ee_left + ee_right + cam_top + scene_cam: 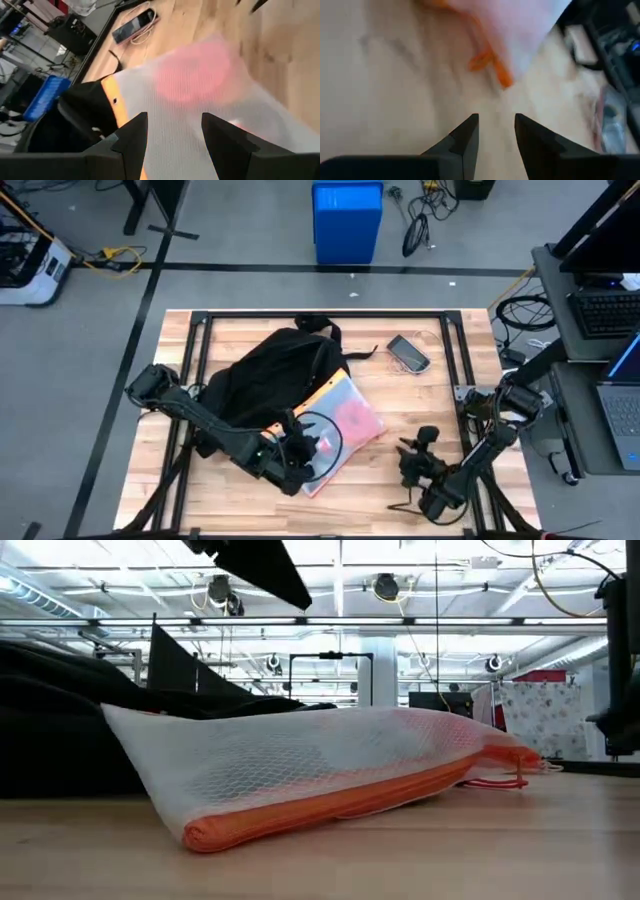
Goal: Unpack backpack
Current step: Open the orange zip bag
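Observation:
The black backpack (pixel 265 375) lies slumped on the table's left half, also seen in the left wrist view (pixel 65 120). A white mesh pouch (pixel 345 420) with orange trim and something pink inside lies flat on the table, its far-left end against the backpack. My left gripper (pixel 300 452) is open just above the pouch's near-left end (pixel 175 135), its fingers both above the mesh (pixel 200 100). My right gripper (pixel 408 452) is open over bare wood to the pouch's right (pixel 496 135), pointing at the pouch's orange pull cord (pixel 490 65).
A phone with a white cable (pixel 408 352) lies at the far right of the table. Black frame rails (pixel 200 320) run along the table's edges. A blue bin (pixel 347 220) stands on the floor beyond the far edge. Bare wood shows at the near right.

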You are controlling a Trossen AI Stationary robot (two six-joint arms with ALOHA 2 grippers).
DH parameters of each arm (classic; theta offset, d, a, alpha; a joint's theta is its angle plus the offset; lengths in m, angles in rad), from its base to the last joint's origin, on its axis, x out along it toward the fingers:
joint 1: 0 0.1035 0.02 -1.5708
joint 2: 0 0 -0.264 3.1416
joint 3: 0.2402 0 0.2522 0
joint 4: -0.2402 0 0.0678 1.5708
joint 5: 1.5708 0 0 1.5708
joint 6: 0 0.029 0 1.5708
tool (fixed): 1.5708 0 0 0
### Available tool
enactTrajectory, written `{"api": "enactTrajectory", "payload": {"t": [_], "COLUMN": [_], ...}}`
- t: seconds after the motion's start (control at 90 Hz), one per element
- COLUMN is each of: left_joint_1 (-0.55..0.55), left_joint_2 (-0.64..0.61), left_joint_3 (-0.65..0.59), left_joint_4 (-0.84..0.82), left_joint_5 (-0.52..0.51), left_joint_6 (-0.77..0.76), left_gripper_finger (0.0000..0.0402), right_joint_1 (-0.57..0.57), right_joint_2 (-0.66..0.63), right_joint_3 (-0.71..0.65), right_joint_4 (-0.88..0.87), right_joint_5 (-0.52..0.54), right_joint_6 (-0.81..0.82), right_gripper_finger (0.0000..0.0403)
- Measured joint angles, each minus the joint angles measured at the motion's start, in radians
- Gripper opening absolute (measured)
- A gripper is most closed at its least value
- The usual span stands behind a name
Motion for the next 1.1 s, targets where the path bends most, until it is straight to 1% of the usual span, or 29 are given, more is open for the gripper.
{"api": "enactTrajectory", "payload": {"t": [0.1,0.189,0.444,0.522,0.6,0.711,0.867,0.989,1.033,1.1], "left_joint_1": [-0.002,-0.004,-0.005,-0.005,-0.005,-0.005,-0.005,-0.003,-0.003,-0.003], "left_joint_2": [0.0,0.0,0.0,0.0,0.0,0.0,0.0,0.0,0.0,0.0], "left_joint_3": [0.0,0.0,-0.001,-0.001,-0.001,-0.001,-0.001,-0.002,-0.002,-0.002], "left_joint_4": [0.016,0.036,0.078,0.079,0.079,0.078,0.077,0.076,0.076,0.076], "left_joint_5": [0.017,0.02,0.023,0.023,0.023,0.023,0.023,0.023,0.023,0.023], "left_joint_6": [-0.004,-0.008,-0.03,-0.031,-0.032,-0.032,-0.032,-0.032,-0.032,-0.032], "left_gripper_finger": [0.0176,0.0176,0.0176,0.0176,0.0176,0.0176,0.0176,0.0176,0.0176,0.0176], "right_joint_1": [-0.009,-0.027,-0.118,-0.152,-0.179,-0.198,-0.202,-0.241,-0.261,-0.294], "right_joint_2": [0.0,0.0,0.0,0.0,0.0,-0.002,0.0,0.0,0.0,-0.003], "right_joint_3": [-0.029,-0.05,-0.057,-0.057,-0.057,-0.056,-0.057,-0.061,-0.064,-0.068], "right_joint_4": [0.061,0.165,0.205,0.23,0.256,0.294,0.294,0.29,0.289,0.291], "right_joint_5": [0.08,0.078,0.079,0.054,0.019,-0.02,0.06,0.069,0.067,0.035], "right_joint_6": [-0.199,-0.336,-0.526,-0.592,-0.62,-0.652,-0.67,-0.707,-0.706,-0.708], "right_gripper_finger": [0.0112,0.0112,0.0112,0.0118,0.0135,0.0171,0.0212,0.0217,0.0212,0.0198]}}
